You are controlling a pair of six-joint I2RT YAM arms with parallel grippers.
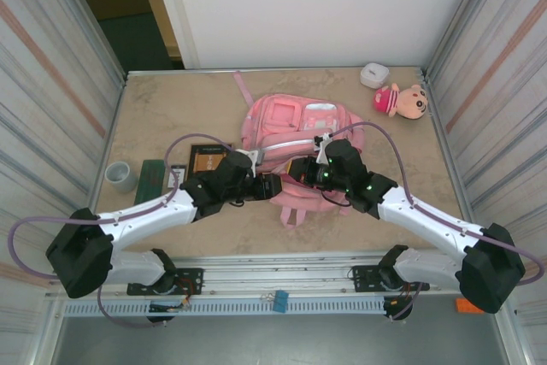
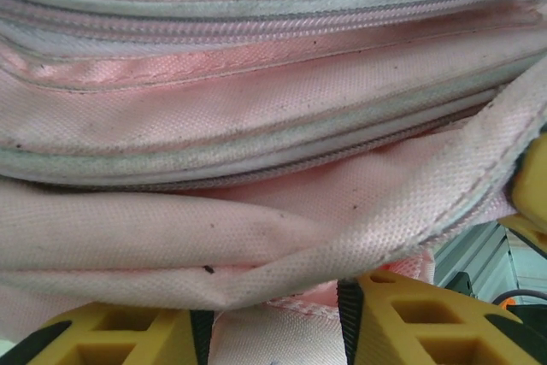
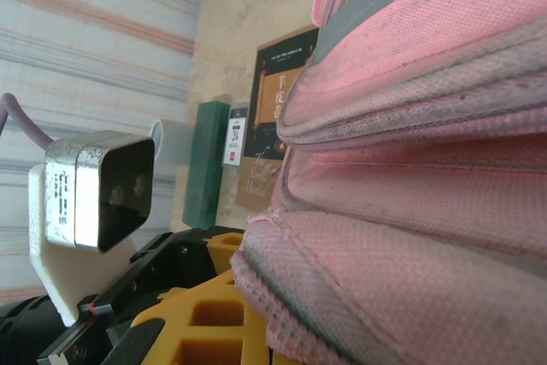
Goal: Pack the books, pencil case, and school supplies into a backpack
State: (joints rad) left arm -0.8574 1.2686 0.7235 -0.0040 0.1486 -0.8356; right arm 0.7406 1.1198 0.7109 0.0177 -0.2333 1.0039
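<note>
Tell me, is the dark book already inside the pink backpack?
No, it is out. The book lies flat on the table, just left of the backpack, its cover showing.

Backpack (image 1: pixel 295 126): you have it lying flat near the middle of the worktop (image 1: pixel 171 108), front pockets facing up. It is pink fabric with pale trim stripes. One strap trails toward the far edge and others toward the near edge. Close up, the cloth is bunched in folds and flecked with dark specks. Book (image 1: pixel 208 158): a thin paperback, flat just beside the backpack's left side, dark cover up with an orange-gold picture. Contact between them cannot be confirmed.
</note>
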